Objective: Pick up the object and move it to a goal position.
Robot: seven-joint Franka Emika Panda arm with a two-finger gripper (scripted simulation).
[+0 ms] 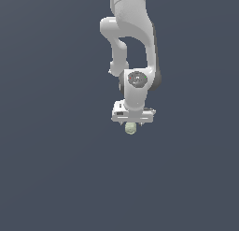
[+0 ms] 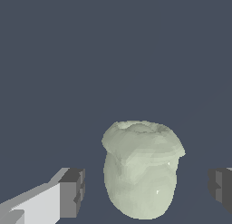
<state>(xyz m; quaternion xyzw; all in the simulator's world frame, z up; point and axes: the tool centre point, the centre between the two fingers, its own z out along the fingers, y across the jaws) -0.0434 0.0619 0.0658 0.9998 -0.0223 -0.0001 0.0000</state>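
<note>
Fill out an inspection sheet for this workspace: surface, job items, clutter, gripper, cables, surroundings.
Surface: plain dark blue-grey ground, no markings seen.
Job's things: the object, a pale green-grey bumpy lump, sits directly beneath the gripper in the exterior view.
Clutter: nothing seen.
Grippers: the gripper is open, with a dark-padded finger on each side of the object and a gap between each pad and the object.
Cables: nothing seen.
Surroundings: only the white arm above; goal marker not visible.

Hidden and cut off

The arm (image 1: 130, 33) runs off the exterior view's top; there the gripper (image 1: 131, 124) covers the object's (image 1: 130, 128) upper part.
</note>
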